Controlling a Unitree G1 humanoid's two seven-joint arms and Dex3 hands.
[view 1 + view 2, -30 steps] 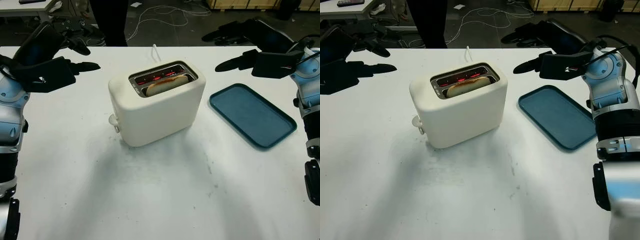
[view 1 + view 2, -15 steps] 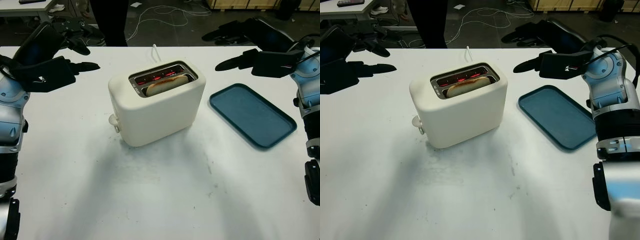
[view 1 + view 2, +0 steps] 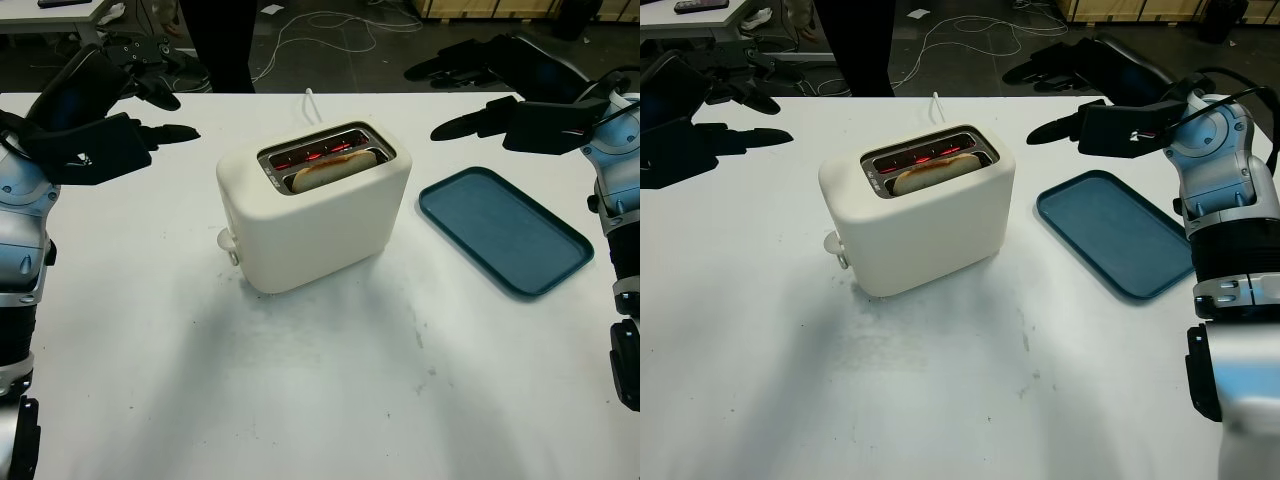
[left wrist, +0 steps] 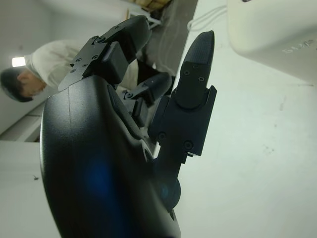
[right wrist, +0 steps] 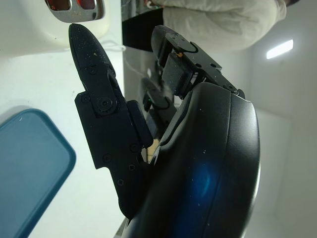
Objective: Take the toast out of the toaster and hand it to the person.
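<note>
A cream two-slot toaster [image 3: 312, 215] stands mid-table with its heating elements glowing red. A browned slice of toast [image 3: 334, 170] sticks up from the nearer slot. My left hand [image 3: 120, 110] hangs open above the table's far left, well clear of the toaster. My right hand [image 3: 490, 95] is open and raised at the far right, beyond the tray. A person in dark trousers [image 3: 217, 40] stands behind the table; the pale top [image 5: 218, 20] appears in the right wrist view.
A dark teal tray [image 3: 504, 229] lies flat to the right of the toaster. The toaster's white cord [image 3: 310, 103] runs off the far edge. Cables sprawl on the floor [image 3: 330, 25] behind. The white table [image 3: 320, 380] stretches bare toward me.
</note>
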